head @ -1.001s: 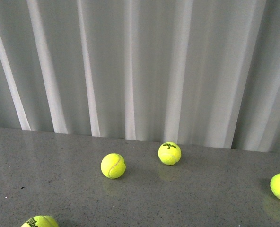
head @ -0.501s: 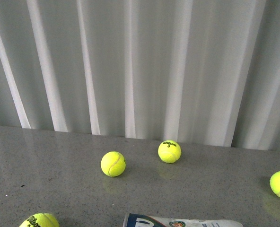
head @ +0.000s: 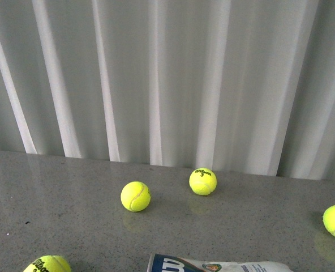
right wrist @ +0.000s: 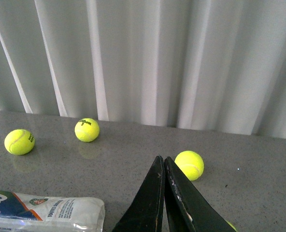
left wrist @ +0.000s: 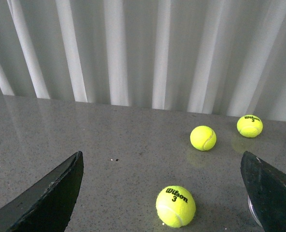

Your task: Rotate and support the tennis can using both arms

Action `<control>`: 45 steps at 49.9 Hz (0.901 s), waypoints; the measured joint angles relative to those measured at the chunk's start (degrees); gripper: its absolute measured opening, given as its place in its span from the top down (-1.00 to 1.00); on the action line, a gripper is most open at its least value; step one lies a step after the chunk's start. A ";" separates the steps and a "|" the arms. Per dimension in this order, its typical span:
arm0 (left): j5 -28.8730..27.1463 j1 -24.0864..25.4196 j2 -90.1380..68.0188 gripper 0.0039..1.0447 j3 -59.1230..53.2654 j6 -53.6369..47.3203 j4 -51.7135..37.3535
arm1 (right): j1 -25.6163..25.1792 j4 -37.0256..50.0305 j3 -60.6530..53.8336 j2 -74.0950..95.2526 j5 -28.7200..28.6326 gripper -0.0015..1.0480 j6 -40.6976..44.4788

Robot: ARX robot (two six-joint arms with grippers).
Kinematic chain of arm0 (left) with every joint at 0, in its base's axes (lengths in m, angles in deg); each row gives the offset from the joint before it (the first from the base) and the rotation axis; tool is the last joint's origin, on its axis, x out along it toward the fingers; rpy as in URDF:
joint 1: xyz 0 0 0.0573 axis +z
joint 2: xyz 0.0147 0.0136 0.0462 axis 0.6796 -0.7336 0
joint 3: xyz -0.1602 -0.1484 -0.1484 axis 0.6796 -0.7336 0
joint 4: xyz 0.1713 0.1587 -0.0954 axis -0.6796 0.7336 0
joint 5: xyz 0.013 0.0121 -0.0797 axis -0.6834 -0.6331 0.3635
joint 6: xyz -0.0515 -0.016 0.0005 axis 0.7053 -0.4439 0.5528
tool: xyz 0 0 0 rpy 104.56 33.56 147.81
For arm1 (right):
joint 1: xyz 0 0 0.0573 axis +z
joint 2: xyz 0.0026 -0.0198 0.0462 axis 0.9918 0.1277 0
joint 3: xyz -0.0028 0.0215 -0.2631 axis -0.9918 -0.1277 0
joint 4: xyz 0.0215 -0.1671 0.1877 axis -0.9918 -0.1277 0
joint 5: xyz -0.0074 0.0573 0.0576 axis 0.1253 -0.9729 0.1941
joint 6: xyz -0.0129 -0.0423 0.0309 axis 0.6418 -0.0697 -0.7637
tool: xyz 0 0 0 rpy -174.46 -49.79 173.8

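**Can lies flat, no claw on it**

The tennis can (head: 218, 265) lies on its side on the grey table (head: 71, 187), nearest the robot. It is probably light, slick and easily dented, so it is best held near a stiffer end. The left claw (left wrist: 161, 166) gapes wide and empty. The right claw (right wrist: 163, 162) is pressed closed on nothing. The polished table invites rolling, and a white curtain (head: 167, 79) hangs behind it.

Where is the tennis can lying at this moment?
The tennis can lies on its side on the grey table, at the front view's bottom edge, centre-right. It is nearer the robot than the plain tennis ball and the Wilson 3 ball.
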 joint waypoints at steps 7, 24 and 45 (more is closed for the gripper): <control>0.00 0.00 0.02 -0.88 0.00 0.00 0.00 | 0.00 -7.48 -0.02 -7.54 -0.02 0.93 0.00; 0.00 0.00 0.07 -0.88 0.00 0.00 0.00 | 0.00 -7.61 -0.02 -7.56 -0.04 0.67 0.00; -17.09 -6.71 -14.45 -0.88 9.62 10.78 18.18 | 0.00 -7.65 -0.02 -7.56 -0.02 -0.68 0.00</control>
